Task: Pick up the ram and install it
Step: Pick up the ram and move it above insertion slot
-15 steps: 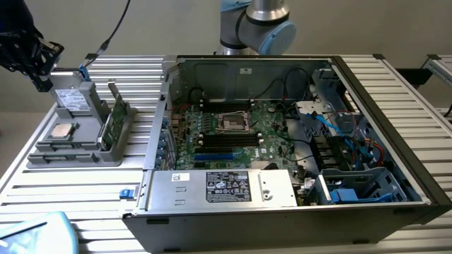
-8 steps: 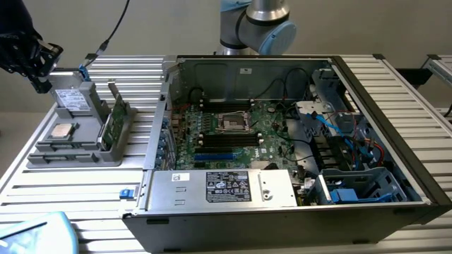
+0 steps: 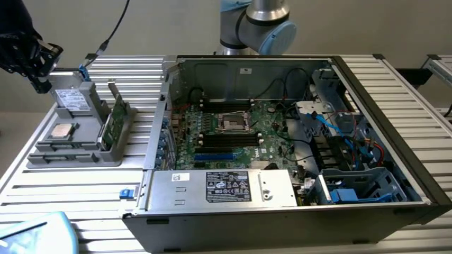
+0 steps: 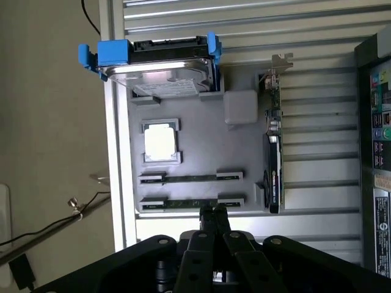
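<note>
Two ram sticks stand on edge in the slots of a grey holder tray [image 4: 195,152]: one ram stick [image 4: 189,177] and a second ram stick [image 4: 181,202] beside it. In the wrist view my gripper [image 4: 212,215] is shut with nothing in it, its tips showing just past the second stick. In the exterior view the gripper [image 3: 40,84] hangs above the far end of the tray [image 3: 78,151], at the exterior view's left, beside the grey drive [image 3: 73,99].
On the tray also sit a square silver processor [image 4: 160,141], a drive in blue brackets [image 4: 165,73] and an upright expansion card [image 4: 273,165]. The open computer case [image 3: 395,127], with motherboard [image 3: 229,124] and power supply [image 3: 226,188], lies to the exterior view's right.
</note>
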`<control>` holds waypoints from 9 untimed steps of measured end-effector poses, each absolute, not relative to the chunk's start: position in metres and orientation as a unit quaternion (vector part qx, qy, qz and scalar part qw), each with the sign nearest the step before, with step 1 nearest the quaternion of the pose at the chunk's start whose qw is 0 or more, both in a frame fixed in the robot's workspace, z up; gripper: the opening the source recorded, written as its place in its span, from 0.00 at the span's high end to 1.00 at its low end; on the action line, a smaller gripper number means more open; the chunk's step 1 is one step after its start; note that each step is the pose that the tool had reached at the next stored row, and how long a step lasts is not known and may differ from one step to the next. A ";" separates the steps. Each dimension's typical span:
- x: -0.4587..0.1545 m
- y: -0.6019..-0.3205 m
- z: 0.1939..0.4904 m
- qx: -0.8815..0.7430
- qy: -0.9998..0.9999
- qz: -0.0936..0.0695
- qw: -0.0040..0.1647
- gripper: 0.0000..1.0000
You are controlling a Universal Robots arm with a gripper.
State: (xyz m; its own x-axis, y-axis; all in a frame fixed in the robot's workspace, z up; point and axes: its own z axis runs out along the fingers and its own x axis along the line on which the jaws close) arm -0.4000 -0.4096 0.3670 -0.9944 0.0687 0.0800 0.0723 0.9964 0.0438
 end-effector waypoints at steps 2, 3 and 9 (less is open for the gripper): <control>-0.400 -0.410 0.367 -0.035 -0.998 -0.023 0.039 0.89; -0.400 -0.410 0.367 -0.033 -0.998 -0.023 0.039 0.89; -0.400 -0.410 0.363 0.021 -0.999 -0.021 0.040 0.89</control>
State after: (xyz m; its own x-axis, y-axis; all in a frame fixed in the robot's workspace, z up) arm -0.4001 -0.4096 0.3633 -0.9959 -0.0446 0.0790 -0.0412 0.9982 0.0444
